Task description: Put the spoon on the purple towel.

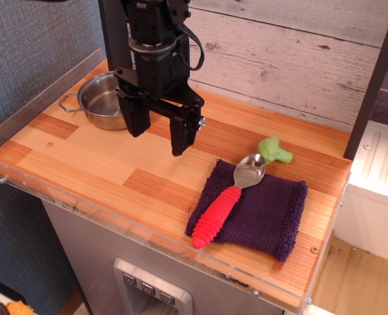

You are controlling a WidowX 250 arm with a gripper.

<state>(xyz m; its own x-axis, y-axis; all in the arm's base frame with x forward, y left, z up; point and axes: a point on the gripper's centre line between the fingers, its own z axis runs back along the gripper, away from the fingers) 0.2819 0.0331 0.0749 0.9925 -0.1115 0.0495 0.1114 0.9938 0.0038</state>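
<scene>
Well, spoon [230, 196] lies on purple towel [259, 216], lower right of frame. Job looks done. Gripper [157, 134] hangs upper left, fingers apart, empty, near pot [102, 100].

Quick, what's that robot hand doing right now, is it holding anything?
Hand: open and empty, hanging above the table, well away from the spoon lying on the purple towel.
</scene>
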